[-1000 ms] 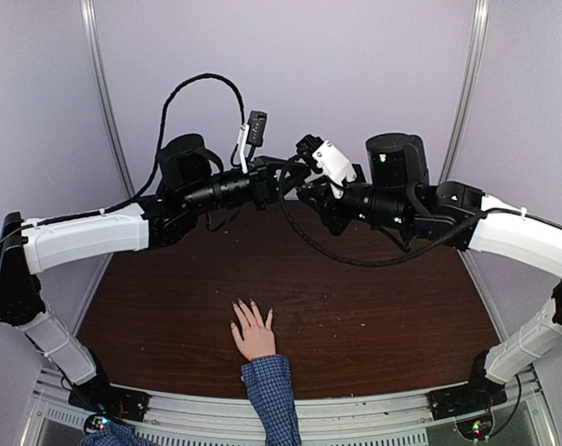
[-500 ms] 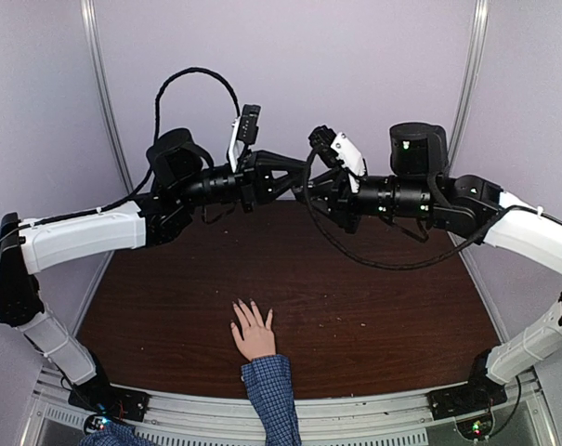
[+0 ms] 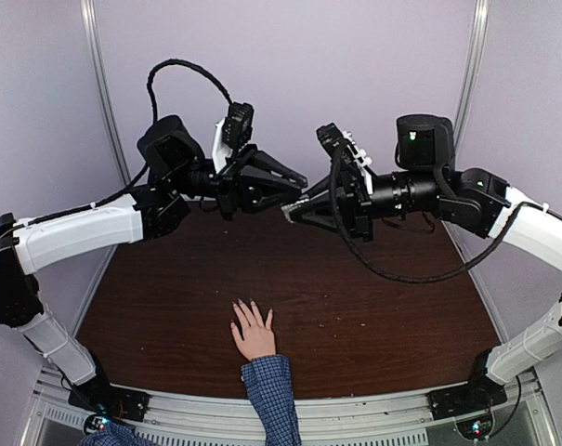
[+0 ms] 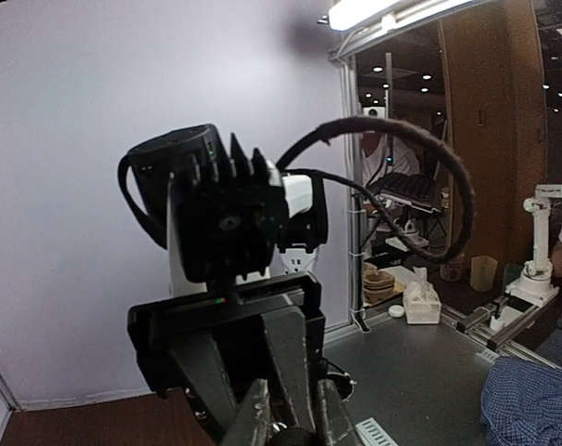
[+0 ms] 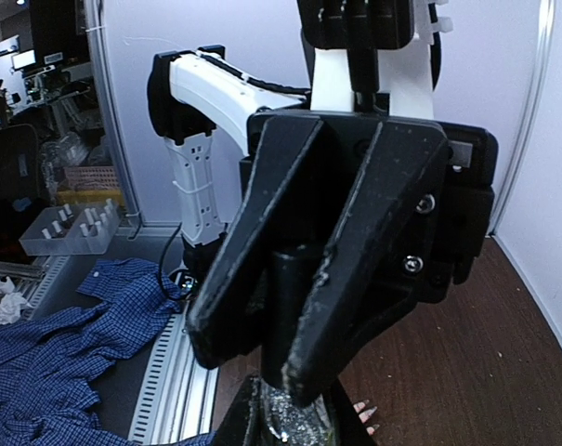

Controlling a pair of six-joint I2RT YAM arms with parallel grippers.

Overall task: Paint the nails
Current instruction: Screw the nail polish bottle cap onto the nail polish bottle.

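Your right gripper point(image 5: 262, 367) is clamped on the glass body of a small polish bottle point(image 5: 288, 420). The cap stands upright between the left gripper's two fingers point(image 5: 373, 251), and the glass body hangs just under their tips. Through the glass you can see a glittery, silvery fill. How full the bottle is, and whether the cap has been loosened from the neck, you cannot tell from here.

Your left gripper point(image 4: 288, 418) meets the right one nose to nose, high above the table point(image 3: 373, 307). Its fingers point(image 4: 253, 418) are drawn together around a dark round object that barely clears the bottom edge of its wrist view. In the right wrist view, dark finger shapes flank the bottle's glass, so the right gripper appears to be holding the bottle body.

The hand point(image 3: 254, 336) lies flat on the table, well below both grippers and back toward the arm bases. Its fingers are spread and point away from the bases, and a blue checked cuff point(image 3: 269, 381) sits at the wrist. The nails point(image 3: 251, 305) sit at those fingertips and are too small to show whether any carry polish. In the right wrist view a few fingertips peek out just beyond the bottle, far below it.

Off to the side of the right gripper, outside the frame, a pale tray point(image 5: 71, 232) holds small upright pieces.
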